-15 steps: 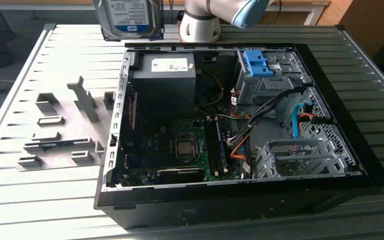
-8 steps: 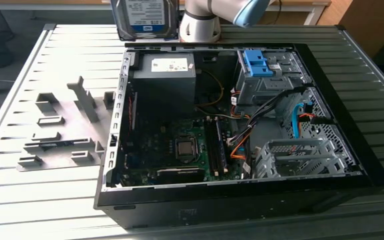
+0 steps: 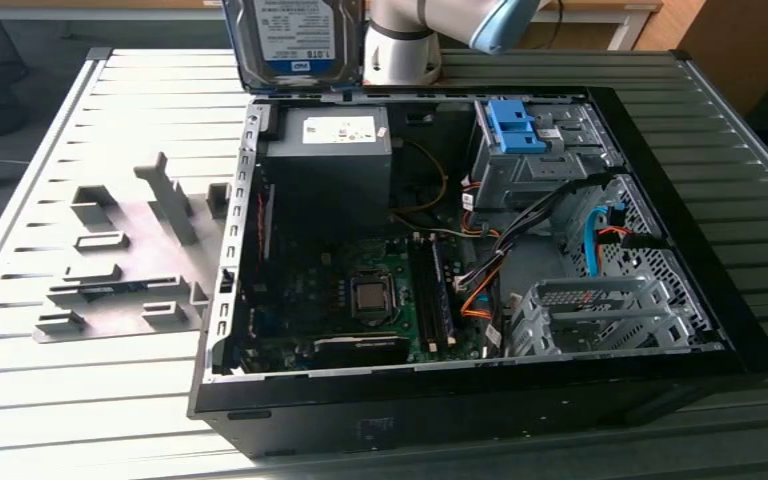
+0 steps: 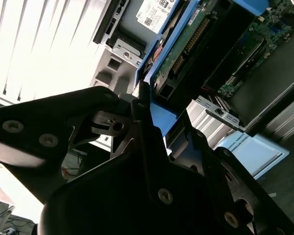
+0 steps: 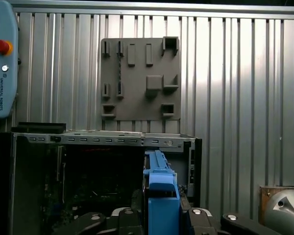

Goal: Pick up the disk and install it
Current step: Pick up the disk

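Observation:
The disk (image 3: 293, 35), a silver hard drive with a white-and-blue label and a blue frame, hangs upright in the air above the far edge of the open computer case (image 3: 704, 250). In the second wrist view my gripper (image 4: 154, 115) is shut on the disk (image 4: 186, 44), whose green circuit-board side faces that camera. In the first wrist view the disk's blue frame (image 5: 159, 186) stands edge-on between the black fingers (image 5: 132, 208) of my gripper (image 5: 160, 210), with the case below it.
Inside the case are a grey power supply box (image 3: 331, 150), a bare blue clip (image 3: 515, 125) on the drive bay, cables and a metal drive cage (image 3: 598, 315). A grey fixture plate (image 3: 117, 260) lies on the slatted table at the exterior view's left. The arm's base (image 3: 404, 45) stands behind the case.

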Controlling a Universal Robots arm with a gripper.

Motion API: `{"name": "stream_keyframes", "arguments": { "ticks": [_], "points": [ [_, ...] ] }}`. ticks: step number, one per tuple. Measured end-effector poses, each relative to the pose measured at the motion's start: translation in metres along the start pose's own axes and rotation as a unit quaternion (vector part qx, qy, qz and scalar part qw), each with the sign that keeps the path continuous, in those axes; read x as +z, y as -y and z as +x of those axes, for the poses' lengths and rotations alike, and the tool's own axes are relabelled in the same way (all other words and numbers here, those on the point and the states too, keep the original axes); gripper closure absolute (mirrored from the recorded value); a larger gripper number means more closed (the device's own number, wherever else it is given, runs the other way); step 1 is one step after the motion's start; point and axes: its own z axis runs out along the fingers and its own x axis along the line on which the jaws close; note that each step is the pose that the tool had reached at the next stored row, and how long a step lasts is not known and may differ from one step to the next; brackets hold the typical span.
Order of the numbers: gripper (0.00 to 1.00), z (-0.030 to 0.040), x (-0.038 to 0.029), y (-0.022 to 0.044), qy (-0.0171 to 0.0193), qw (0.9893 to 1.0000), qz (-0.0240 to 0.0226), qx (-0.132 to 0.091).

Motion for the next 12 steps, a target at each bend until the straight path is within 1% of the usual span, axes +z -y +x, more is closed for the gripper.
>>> {"name": "stream_keyframes", "arguments": {
  "ticks": [8, 10, 12],
  "points": [
    [0.64, 0.0211, -0.0003, 0.0000, 0.0000, 1.0000, -0.0001, 0.000],
    [0.64, 0.0253, -0.0003, 0.0005, 0.0000, 1.0000, 0.0000, 0.000],
    [0.64, 0.0280, -0.0004, 0.0025, 0.0000, 1.0000, 0.0000, 0.001]
  ]
}}
